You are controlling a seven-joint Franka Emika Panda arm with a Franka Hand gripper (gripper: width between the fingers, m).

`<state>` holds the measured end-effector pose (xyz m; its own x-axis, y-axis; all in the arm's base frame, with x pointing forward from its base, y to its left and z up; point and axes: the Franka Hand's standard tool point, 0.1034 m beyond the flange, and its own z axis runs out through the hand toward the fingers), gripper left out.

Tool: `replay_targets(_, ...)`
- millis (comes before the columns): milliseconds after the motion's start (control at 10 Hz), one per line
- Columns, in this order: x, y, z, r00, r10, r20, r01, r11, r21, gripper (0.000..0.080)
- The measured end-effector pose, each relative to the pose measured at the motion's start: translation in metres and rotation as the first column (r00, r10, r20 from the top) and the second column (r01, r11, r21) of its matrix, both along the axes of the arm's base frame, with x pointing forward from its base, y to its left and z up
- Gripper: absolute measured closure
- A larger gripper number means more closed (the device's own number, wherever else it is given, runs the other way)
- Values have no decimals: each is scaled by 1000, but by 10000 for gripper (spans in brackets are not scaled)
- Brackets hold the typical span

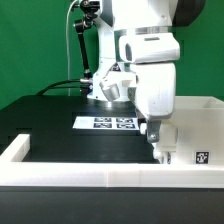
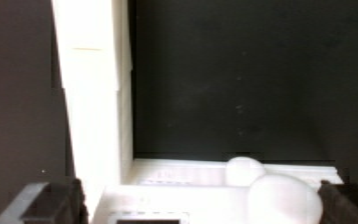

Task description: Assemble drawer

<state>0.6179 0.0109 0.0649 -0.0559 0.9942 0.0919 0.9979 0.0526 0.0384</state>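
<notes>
The large white drawer housing (image 1: 198, 128) stands at the exterior view's right, with a square tag on its front. My gripper (image 1: 160, 150) is low at the housing's near-left corner. In the wrist view a long white wall (image 2: 96, 100) runs beside a dark hollow. The gripper (image 2: 204, 206) has its dark fingers (image 2: 51, 205) wide apart, open, astride a white part with a rounded knob (image 2: 247, 172); I cannot tell if they touch it. A white boxy part (image 1: 110, 88) behind the arm may be a tray.
The marker board (image 1: 108, 123) lies flat on the black table in front of the arm's base. The low white rim (image 1: 90, 176) runs along the table's front and the exterior view's left. A black stand with cables rises at the back.
</notes>
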Motion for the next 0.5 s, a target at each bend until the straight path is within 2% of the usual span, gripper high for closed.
replay_targets(200, -1, 0, 0, 1000, 0, -4, 0, 1000, -1, 150)
replay_targets(500, -5, 4, 13, 1000, 0, -3, 0, 1000, -10, 150)
